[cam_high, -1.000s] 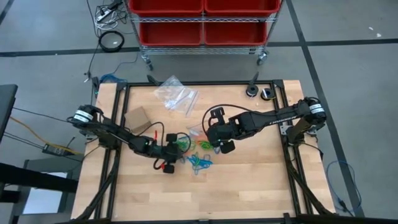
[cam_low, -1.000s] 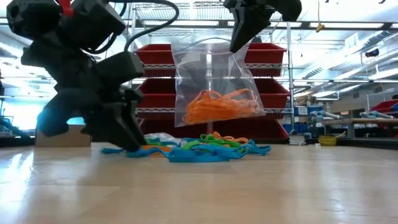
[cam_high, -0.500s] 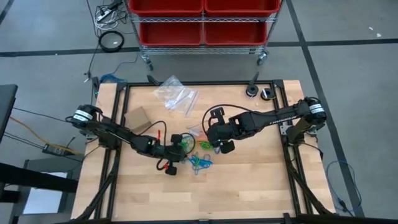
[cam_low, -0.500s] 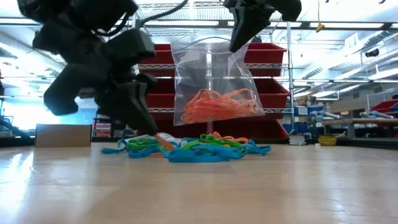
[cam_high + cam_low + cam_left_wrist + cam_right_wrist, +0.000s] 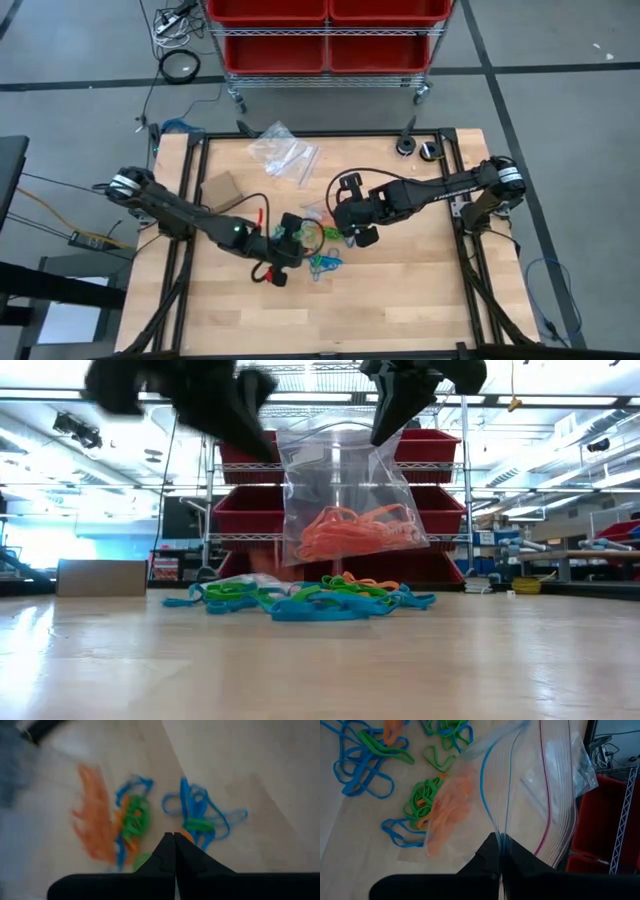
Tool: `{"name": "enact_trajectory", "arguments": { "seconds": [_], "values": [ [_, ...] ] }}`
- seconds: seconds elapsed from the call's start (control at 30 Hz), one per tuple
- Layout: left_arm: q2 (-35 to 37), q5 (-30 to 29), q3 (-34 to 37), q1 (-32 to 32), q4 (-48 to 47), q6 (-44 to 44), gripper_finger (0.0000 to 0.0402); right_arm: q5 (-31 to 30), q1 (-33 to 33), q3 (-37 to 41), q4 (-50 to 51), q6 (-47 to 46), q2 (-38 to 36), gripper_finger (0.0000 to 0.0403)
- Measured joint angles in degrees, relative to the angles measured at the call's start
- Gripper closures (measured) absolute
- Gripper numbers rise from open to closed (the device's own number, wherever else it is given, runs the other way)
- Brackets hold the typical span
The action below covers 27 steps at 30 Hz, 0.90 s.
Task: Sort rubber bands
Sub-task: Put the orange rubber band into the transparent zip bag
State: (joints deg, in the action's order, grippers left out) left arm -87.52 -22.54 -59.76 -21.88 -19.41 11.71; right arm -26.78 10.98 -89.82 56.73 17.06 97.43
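Loose orange, blue and green rubber bands lie in a tangle on the wooden table. Above them hangs a clear zip bag with orange bands in its bottom, held by my shut right gripper. My left gripper is shut and stands high above the pile's left end, beside the bag. A speck of orange shows beside its tips; whether it is held I cannot tell. My right gripper pinches the bag's top rim between its two fingers, at the blue zip line, coming from above and slanting down. The other wall with the pink line stands apart, so the mouth gapes. The bag hangs upright below the fingers, clear of the table. My left gripper: I cannot tell whether it touches a band.
Spare clear bags lie at the table's far side, a cardboard box at the far left, two small round objects at the far right corner. A cart with red bins stands beyond the table.
My left gripper has slid toward the table's right, into the left end of the band pile, then risen well above the table beside the bag, rolling a little. The bag and my right gripper have kept still.
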Motion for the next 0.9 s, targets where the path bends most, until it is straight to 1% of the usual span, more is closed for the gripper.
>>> {"name": "enact_trajectory", "arguments": {
  "seconds": [0.23, 0.3, 0.37, 0.4, 0.43, 0.5, 0.57, 0.6, 0.7, 0.8, 0.9],
  "values": [
    [0.9, -8.3, -11.1, -2.5, -13.9, 3.4, 0.0401, 0.1, 0.0, 0.0, -0.2, -0.4, 0.0, 0.0403],
    [1.1, -10.4, -13.9, -2.6, -15.7, 4.8, 0.0401, 0.4, 0.0, 0.0, -0.1, -0.4, 0.0, 0.0403],
    [1.4, -11.3, -15.9, -2.6, -17.2, 6.0, 0.0401, 0.8, 0.0, 0.0, -0.3, -0.4, 0.0, 0.0403],
    [1.6, -10.8, -16.5, -2.5, -18.0, 6.0, 0.0401, 0.9, 0.0, 0.0, -0.3, -0.4, 0.0, 0.0403],
    [1.7, -8.7, -16.8, -2.0, -18.1, 6.0, 0.0401, 1.0, 0.0, 0.0, -0.3, -0.4, 0.0, 0.0403],
    [1.7, -2.2, -16.7, -0.4, -19.7, 4.2, 0.0397, 1.0, 0.0, 0.0, -0.4, -0.5, 0.0, 0.0403],
    [1.5, 3.8, -14.6, 0.7, -20.2, 1.8, 0.0382, 1.0, 0.1, 0.0, -0.3, -0.5, 0.0, 0.0403],
    [1.3, 5.4, -12.9, 1.0, -19.8, 1.1, 0.0369, 1.0, 0.2, 0.0, -0.3, -0.7, 0.0, 0.0403],
    [1.2, 6.8, -6.7, 1.2, -16.4, -1.1, 0.0321, 1.0, 0.2, 0.0, -0.4, -0.8, 0.0, 0.0403],
    [1.2, 7.5, 0.3, 1.5, -7.8, -2.8, 0.0271, 1.0, 0.2, 0.0, -0.5, -0.8, 0.0, 0.0403],
    [1.2, 7.7, 7.2, 2.2, 1.3, -3.0, 0.0237, 1.0, 0.2, 0.0, -0.5, -0.8, 0.0, 0.0403]
  ]
}}
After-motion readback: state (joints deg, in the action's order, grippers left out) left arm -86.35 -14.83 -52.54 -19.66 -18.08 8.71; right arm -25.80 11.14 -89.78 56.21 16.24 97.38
